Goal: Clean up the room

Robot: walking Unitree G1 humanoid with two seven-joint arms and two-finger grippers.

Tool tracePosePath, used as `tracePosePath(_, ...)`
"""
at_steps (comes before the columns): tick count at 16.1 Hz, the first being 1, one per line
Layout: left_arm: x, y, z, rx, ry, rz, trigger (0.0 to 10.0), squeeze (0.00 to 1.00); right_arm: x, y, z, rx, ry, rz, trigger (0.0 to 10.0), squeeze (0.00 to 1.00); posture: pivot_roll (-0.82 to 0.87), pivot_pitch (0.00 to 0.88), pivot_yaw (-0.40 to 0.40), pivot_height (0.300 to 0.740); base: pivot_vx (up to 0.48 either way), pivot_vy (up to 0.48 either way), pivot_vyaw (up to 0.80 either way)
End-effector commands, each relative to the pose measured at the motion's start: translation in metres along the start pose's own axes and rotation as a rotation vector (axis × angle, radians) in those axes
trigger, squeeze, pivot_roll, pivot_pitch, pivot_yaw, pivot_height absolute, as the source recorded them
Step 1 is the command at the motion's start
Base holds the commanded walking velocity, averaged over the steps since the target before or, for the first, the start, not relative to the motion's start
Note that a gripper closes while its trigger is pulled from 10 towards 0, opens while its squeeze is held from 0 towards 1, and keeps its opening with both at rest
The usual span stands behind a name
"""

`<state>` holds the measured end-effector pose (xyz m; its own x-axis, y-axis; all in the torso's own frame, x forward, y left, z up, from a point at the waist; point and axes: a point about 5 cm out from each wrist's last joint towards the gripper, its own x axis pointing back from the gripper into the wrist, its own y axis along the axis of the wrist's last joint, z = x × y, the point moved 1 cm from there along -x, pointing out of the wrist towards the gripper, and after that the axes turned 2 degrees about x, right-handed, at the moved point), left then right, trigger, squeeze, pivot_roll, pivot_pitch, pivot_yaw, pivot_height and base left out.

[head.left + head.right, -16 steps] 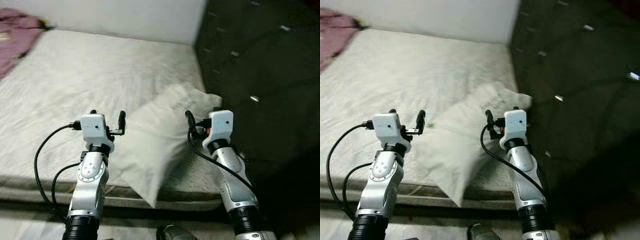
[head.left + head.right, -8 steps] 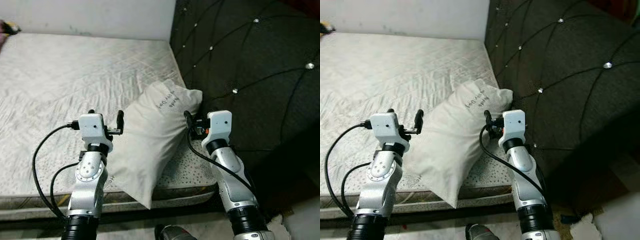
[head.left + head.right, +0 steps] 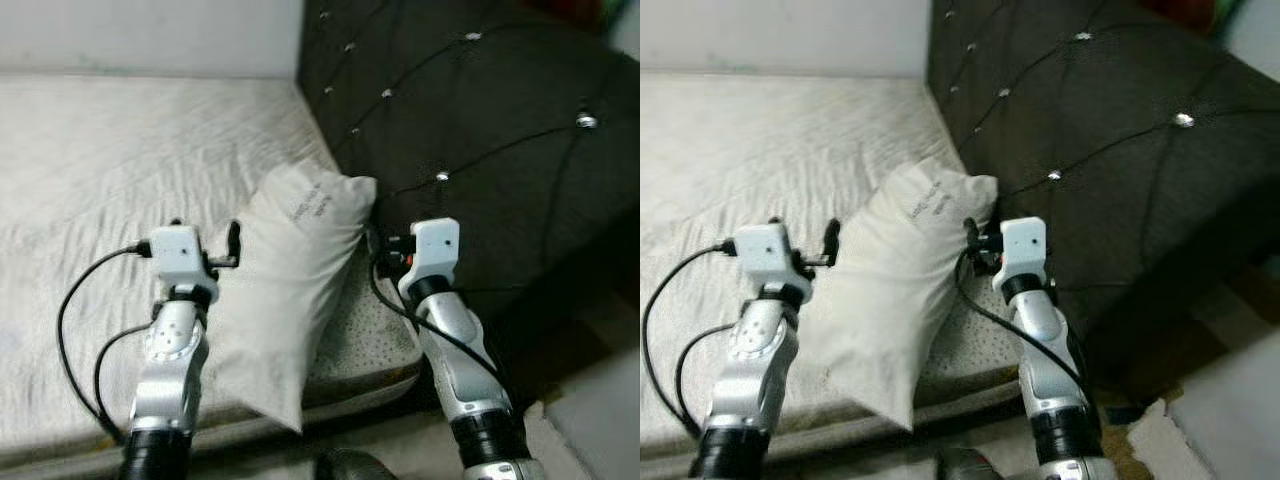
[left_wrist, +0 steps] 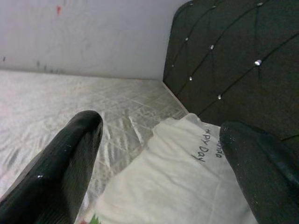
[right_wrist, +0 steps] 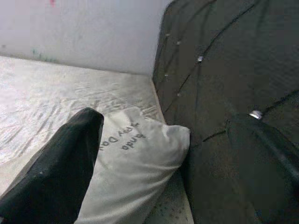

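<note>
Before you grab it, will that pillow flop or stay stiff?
The pillow looks soft and creased, so it would probably sag if pinched at one end. It overhangs the mattress edge, so a push may slide it off. Probably light for its bulk.

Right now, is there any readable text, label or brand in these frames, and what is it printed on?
"ppy Day": dark handwritten-style lettering on the white pillow, left wrist view; the word's start is hidden by a fold.
Second line beneath it on the pillow: too blurred and partly hidden by a finger to read.
Right wrist view shows the same print upside down, not cleanly legible.
Mattress, headboard, left gripper, right gripper: no readable text.
</note>
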<state>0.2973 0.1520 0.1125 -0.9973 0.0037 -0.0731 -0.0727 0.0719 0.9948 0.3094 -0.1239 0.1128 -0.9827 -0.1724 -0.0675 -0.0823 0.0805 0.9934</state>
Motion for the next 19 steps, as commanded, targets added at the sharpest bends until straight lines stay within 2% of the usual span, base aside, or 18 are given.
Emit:
tracePosePath(1,-0.004,0.002,-0.009,0.01,-0.026,0.0,10.0,0.0,-0.002,0.007,-0.005,0.012,-0.021,-0.027,10.0,0.0,-0.04,0.015,-0.025,0.74,0.0,0.0,0.0)
tracePosePath(4,-0.004,-0.003,-0.014,0.008,-0.07,0.025,10.0,0.0,0.005,0.009,-0.011,0.015,-0.071,-0.037,10.0,0.0,-0.1,0.029,0.024,0.74,0.0,0.0,0.0)
tracePosePath(9,-0.011,-0.004,-0.018,-0.003,-0.109,0.037,10.0,0.0,0.017,0.008,-0.011,0.027,-0.108,-0.036,10.0,0.0,-0.15,0.044,0.071,0.74,0.0,0.0,0.0)
tracePosePath(19,-0.017,-0.002,-0.017,-0.011,-0.125,0.032,10.0,0.0,0.017,0.009,-0.011,0.037,-0.12,-0.035,10.0,0.0,-0.14,0.038,0.08,0.74,0.0,0.0,0.0)
